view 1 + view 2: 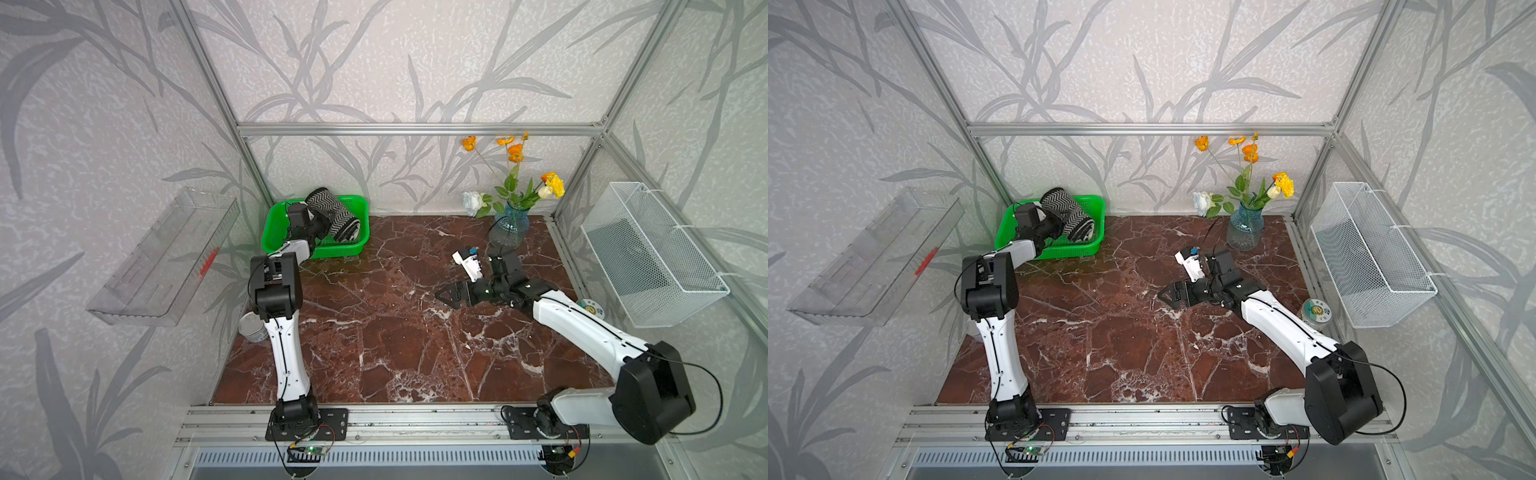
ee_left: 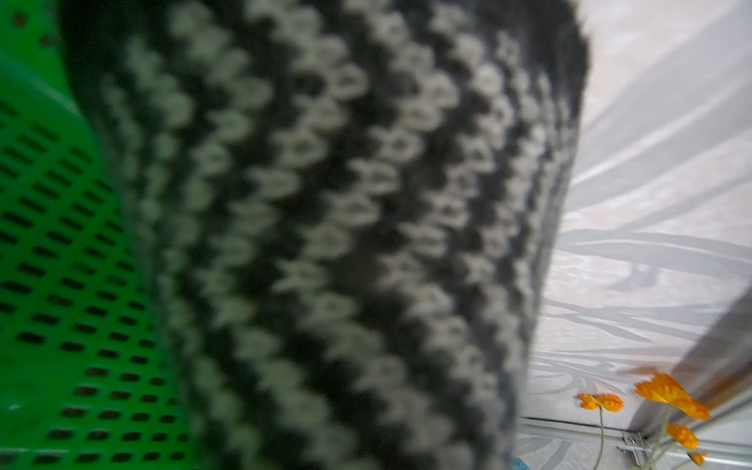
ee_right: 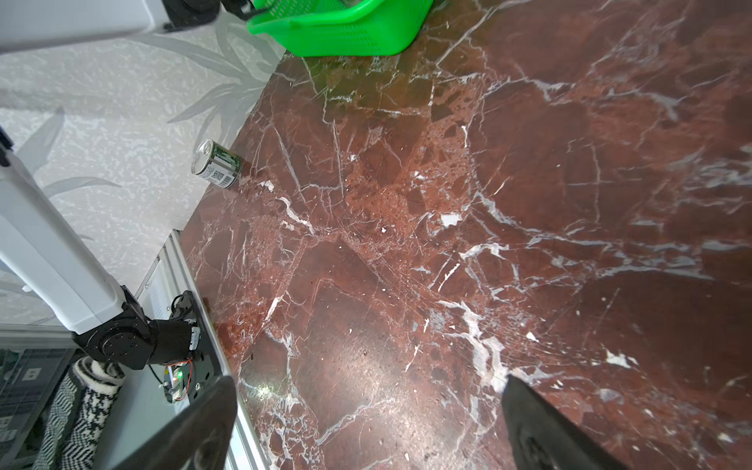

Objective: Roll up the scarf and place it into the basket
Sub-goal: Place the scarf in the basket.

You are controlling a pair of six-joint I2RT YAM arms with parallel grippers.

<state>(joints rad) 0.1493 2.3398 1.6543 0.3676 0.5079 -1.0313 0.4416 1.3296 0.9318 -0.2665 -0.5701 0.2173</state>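
Left gripper (image 1: 321, 222) pinches rolled black-and-white knitted scarf (image 1: 331, 206), tilted over bright green perforated plastic basket (image 1: 273, 233), far left. Right gripper (image 1: 448, 296) spread wide above red marble table (image 1: 395, 353). Silver tin can (image 1: 251, 326) at left edge; blue glass vase (image 1: 509, 230) far right.

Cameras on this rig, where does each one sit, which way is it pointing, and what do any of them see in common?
Top views: high over the front rail, looking down and back across the table; the left arm and right arm show whole.
Left wrist: close against the scarf at the basket, facing past it to the wall and orange flowers; no gripper shows.
Right wrist: low above the table, looking toward the left arm's base; the open right gripper frames it.
Shared: every view shows the basket.
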